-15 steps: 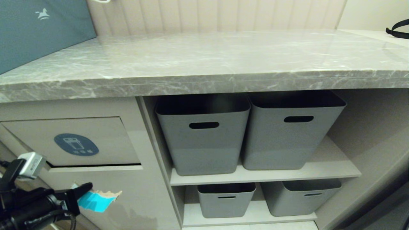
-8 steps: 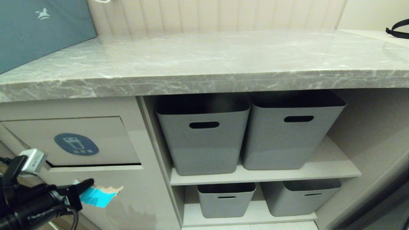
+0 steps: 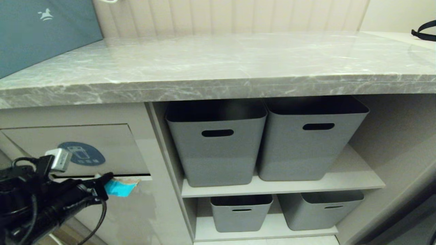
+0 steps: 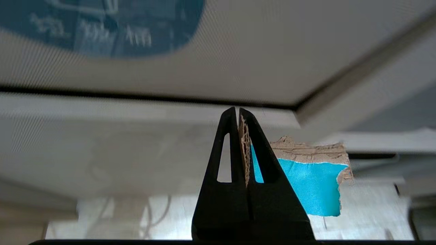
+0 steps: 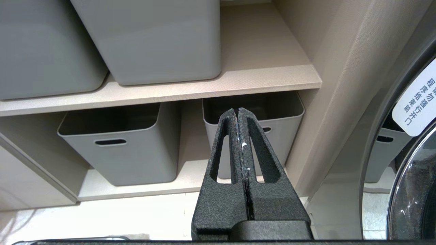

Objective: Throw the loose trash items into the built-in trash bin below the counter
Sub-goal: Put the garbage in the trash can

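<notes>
At seven o'clock in the head view, the left gripper (image 3: 105,179) has moved across since a second ago, its fingers clamped on the turquoise wrapper piece (image 3: 120,187). The scrap's torn brown end now sits at the dark slot (image 3: 134,176) beneath the trash bin flap (image 3: 112,149), so it looks ready for pushing in. The right gripper (image 5: 239,114), fingers pressed together, hangs parked near the lower grey tubs (image 5: 119,146).

Blue oval label (image 4: 102,27) blurred and cut off; wrapper piece (image 4: 306,180) partly behind the end effector fingers (image 4: 265,163).
</notes>
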You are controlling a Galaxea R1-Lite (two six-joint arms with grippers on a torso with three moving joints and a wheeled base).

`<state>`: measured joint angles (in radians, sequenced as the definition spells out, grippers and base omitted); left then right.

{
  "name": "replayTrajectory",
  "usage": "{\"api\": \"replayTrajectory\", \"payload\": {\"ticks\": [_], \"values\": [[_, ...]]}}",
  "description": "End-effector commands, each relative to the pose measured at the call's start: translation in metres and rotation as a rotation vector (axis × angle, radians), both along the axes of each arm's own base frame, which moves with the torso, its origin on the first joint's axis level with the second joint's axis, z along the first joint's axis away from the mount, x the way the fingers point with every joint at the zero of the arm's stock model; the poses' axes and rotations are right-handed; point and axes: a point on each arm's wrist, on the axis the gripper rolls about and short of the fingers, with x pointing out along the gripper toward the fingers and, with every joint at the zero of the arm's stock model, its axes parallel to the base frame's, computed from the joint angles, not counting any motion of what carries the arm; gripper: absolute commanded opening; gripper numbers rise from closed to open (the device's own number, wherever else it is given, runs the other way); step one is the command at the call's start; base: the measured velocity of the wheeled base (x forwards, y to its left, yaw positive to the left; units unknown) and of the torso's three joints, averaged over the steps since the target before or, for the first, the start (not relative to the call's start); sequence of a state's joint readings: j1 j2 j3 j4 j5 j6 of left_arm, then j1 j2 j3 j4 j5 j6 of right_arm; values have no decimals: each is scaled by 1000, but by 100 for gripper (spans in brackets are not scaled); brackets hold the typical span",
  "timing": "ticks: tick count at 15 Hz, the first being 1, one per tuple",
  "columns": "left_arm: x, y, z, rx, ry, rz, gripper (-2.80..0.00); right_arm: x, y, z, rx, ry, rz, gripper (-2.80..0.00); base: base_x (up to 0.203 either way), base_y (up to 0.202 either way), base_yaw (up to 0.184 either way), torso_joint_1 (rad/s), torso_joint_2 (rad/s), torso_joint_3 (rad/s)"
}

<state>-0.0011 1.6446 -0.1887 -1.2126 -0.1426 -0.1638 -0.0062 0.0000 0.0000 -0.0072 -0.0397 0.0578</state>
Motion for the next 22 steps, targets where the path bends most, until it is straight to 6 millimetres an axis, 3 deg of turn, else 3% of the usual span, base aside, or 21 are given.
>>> {"api": "replayTrajectory", "payload": {"ticks": [1,9,15,16,22], "values": [[21,1,-25,-3,-1,3,-280,0,0,0,1,3,0,-280,0,0,0,0,0,0],[84,5,-28,-46,-146,26,-280,0,0,0,1,3,0,-280,0,0,0,0,0,0],[94,7,-33,-46,-144,34,-280,0,0,0,1,3,0,-280,0,0,0,0,0,0],[94,8,-33,-46,-145,35,0,0,0,0,1,3,0,-280,0,0,0,0,0,0],[90,8,-29,-46,-152,36,0,0,0,0,1,3,0,-280,0,0,0,0,0,0]]}}
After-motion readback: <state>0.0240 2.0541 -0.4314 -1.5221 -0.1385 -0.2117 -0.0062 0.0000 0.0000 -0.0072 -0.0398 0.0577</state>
